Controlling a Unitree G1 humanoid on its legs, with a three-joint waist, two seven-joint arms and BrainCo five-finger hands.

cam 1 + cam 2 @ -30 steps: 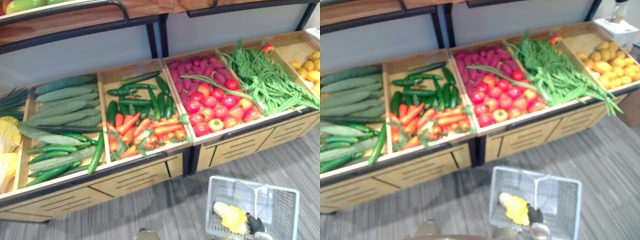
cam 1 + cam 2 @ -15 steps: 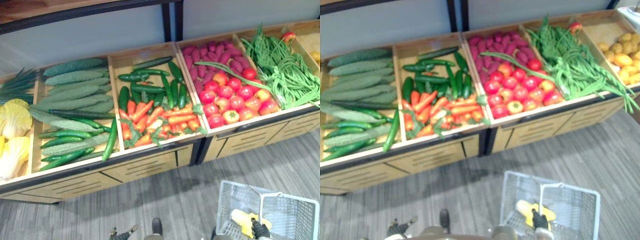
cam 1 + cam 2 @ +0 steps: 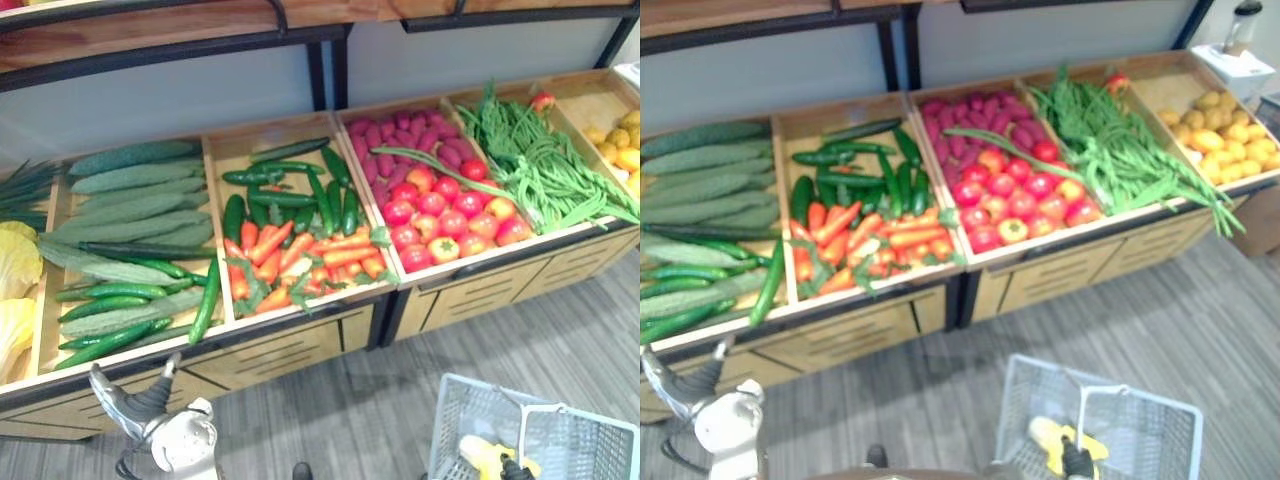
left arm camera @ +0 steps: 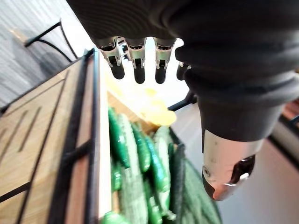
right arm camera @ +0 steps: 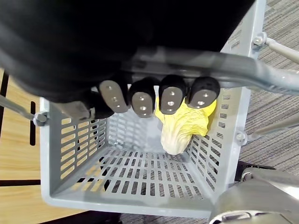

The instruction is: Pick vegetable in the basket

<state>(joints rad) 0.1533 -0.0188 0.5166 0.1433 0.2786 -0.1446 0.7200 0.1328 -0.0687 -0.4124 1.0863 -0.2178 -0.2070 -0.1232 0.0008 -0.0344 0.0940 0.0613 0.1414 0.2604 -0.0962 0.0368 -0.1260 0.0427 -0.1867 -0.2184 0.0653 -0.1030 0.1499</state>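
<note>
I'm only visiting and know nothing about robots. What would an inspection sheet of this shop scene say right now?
Surface: wooden display stand of open bins, with a grey floor in front of it.
Job's things: grey basket with a pale yellow cabbage lying inside.
Clutter: nothing loose seen; cucumbers, carrots, tomatoes and green beans lie in their bins.
Robot hands: left robot hand is open and hovers in front of the cucumber bin; right robot hand is curled round the basket's handle.
Cables: a black cable loops at the left robot hand's wrist.
Surroundings: upper shelf above the stand, grey wall behind it.
</note>
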